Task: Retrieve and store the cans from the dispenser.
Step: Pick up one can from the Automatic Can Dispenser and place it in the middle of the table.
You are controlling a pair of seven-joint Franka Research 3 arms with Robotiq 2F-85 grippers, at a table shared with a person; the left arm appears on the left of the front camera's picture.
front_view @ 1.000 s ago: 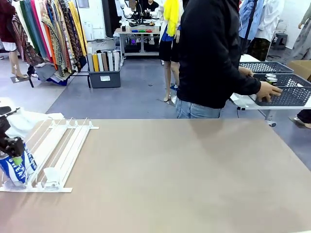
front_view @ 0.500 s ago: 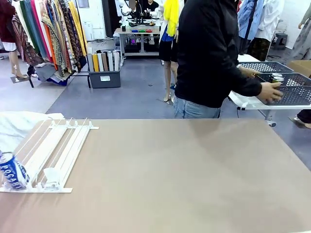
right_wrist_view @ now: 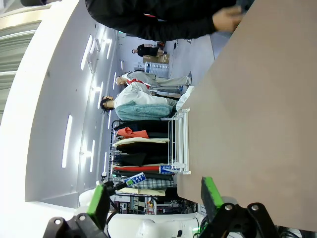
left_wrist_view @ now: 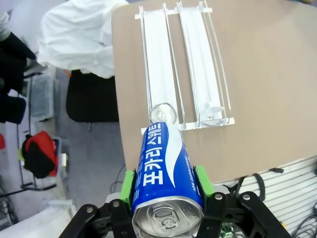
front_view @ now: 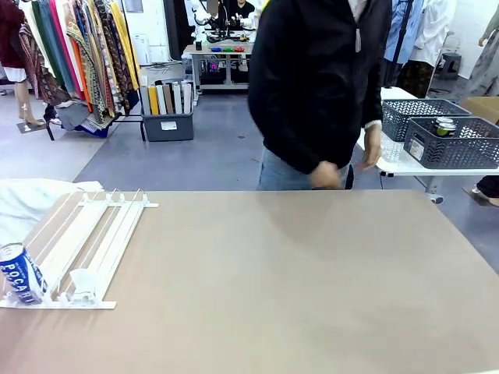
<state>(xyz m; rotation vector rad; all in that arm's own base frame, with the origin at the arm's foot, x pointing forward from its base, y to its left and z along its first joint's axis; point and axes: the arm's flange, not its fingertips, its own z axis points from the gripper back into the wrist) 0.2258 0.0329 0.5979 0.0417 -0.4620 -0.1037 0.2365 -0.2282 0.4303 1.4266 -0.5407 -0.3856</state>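
Observation:
In the left wrist view my left gripper (left_wrist_view: 167, 184) is shut on a blue-and-white can (left_wrist_view: 166, 168), held lengthwise high above the table's corner. Below it lies the white dispenser (left_wrist_view: 193, 64), with another can's silver top (left_wrist_view: 162, 113) at the low end of one lane. The front view shows this other blue-and-white can (front_view: 21, 273) resting against the end stop of the dispenser (front_view: 93, 241) at the table's left. My right gripper (right_wrist_view: 153, 201) is open and holds nothing, off the table's edge.
A person in a black top (front_view: 320, 86) stands at the far side with both hands low near the table's far edge. A dark grey basket (front_view: 456, 148) with cans (front_view: 446, 125) inside sits on a side table at the right. White cloth (front_view: 31, 199) lies behind the dispenser.
My left gripper lifted a can off the dispenser's low end and left the front view; another can now sits at that end stop. The person turned from the basket toward the table.

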